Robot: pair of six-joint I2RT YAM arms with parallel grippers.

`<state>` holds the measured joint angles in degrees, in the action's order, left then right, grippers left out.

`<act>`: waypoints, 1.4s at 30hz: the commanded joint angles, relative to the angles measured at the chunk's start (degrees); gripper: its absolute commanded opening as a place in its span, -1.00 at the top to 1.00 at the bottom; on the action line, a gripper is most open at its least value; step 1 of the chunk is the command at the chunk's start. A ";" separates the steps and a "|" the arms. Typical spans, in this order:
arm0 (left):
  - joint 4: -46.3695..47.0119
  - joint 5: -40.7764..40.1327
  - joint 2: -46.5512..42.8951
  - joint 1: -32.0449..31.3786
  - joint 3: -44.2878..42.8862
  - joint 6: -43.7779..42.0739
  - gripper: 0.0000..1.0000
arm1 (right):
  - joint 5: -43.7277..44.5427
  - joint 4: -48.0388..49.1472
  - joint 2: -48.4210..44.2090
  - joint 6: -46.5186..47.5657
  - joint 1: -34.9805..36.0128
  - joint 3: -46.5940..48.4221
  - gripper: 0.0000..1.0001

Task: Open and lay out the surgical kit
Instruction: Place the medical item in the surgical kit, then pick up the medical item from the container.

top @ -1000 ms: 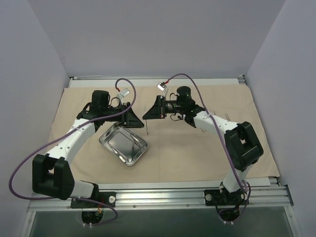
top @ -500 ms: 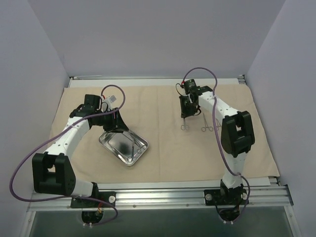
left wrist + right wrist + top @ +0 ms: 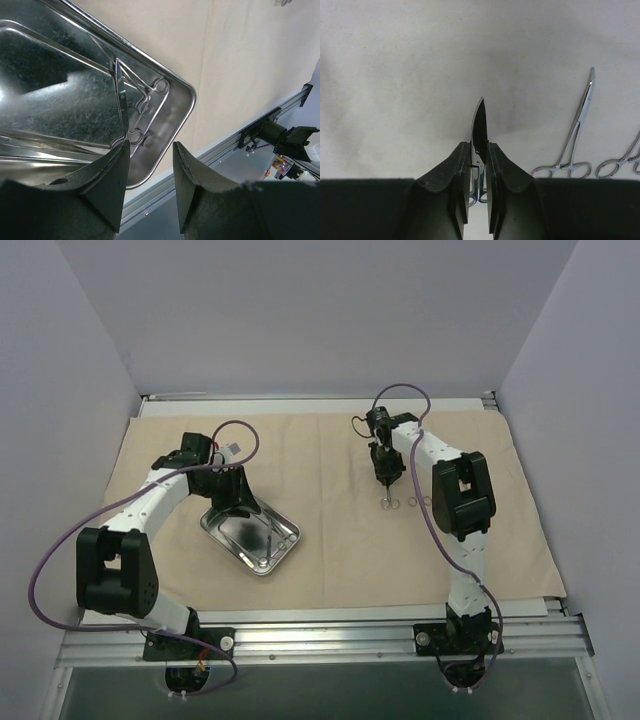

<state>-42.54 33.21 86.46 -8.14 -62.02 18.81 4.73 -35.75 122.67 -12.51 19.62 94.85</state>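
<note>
The beige cloth wrap [image 3: 350,550] lies spread flat as a large sheet. On its left part sits the steel tray [image 3: 284,553], with my left gripper [image 3: 232,502] open over its far left side. In the left wrist view a ring-handled instrument [image 3: 145,106] lies inside the tray [image 3: 60,85], just beyond the left gripper [image 3: 150,146]. My right gripper [image 3: 388,477] points down at the cloth's far right, shut on a pair of scissors [image 3: 480,122] whose rings [image 3: 390,504] touch the cloth. Two more instruments [image 3: 575,135] [image 3: 625,155] lie to their right.
The laid-out instruments [image 3: 421,502] sit just right of the right gripper. Purple cables loop off both arms. An aluminium rail [image 3: 330,635] runs along the near edge. Grey walls close in the left, right and back.
My right arm has swung from the middle to the far right with the scissors and lowered them to the cloth. My left gripper has pulled back over the tray's left side.
</note>
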 commanded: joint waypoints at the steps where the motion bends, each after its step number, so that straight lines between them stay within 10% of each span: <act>1: -3.06 -2.97 1.34 -0.64 -3.89 -1.32 0.05 | 3.79 -3.19 1.16 -0.41 -0.72 2.97 1.00; 13: -5.09 -8.34 2.84 -5.38 -5.22 -0.35 -0.04 | 2.65 -2.57 3.19 -0.76 -2.04 2.62 0.85; 24: -3.34 -18.79 3.37 -10.66 -2.76 4.74 -0.04 | 2.03 -3.98 0.82 0.73 -2.13 6.66 0.07; 42: 7.12 -38.04 7.75 -19.98 1.64 14.94 0.13 | -4.12 0.76 -20.19 1.44 4.81 -2.02 0.23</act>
<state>-38.89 -1.21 92.05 -27.68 -60.60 31.53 1.67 -34.87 104.92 -10.59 21.76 95.50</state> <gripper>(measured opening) 0.431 0.390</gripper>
